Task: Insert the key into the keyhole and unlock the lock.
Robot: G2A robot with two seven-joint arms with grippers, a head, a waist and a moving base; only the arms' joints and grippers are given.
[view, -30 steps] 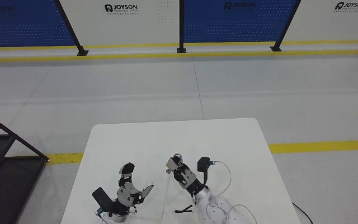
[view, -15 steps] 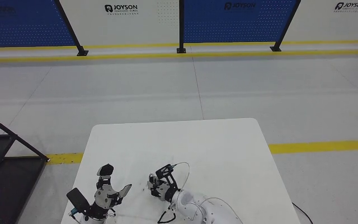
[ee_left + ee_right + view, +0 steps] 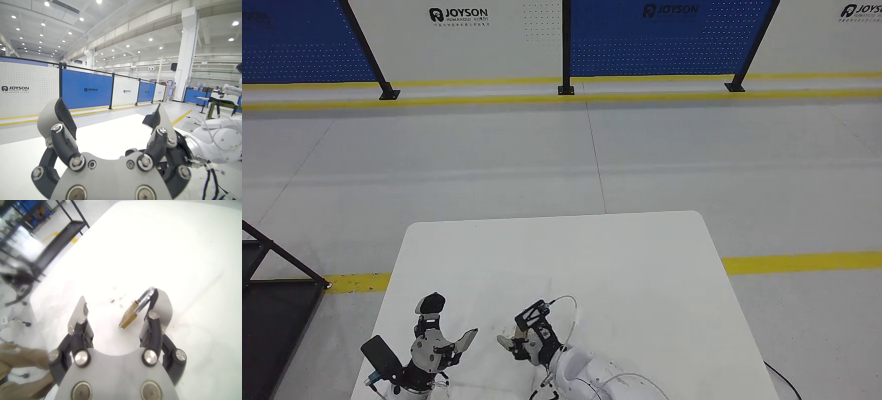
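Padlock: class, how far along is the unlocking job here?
Done: nothing visible yet. In hand: the brass padlock sits inside the open right gripper, its shackle close by one finger, unclamped. The left gripper is open and empty. Left: insertion and the unlocking turn.

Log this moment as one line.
left gripper: open, empty, over table | right gripper: open, brass padlock between its fingers, shackle by one finger

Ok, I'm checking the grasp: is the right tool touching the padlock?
Cannot tell. In the right wrist view the shackle of the padlock meets one finger of the open right tool with no visible gap, but may only overlap it.
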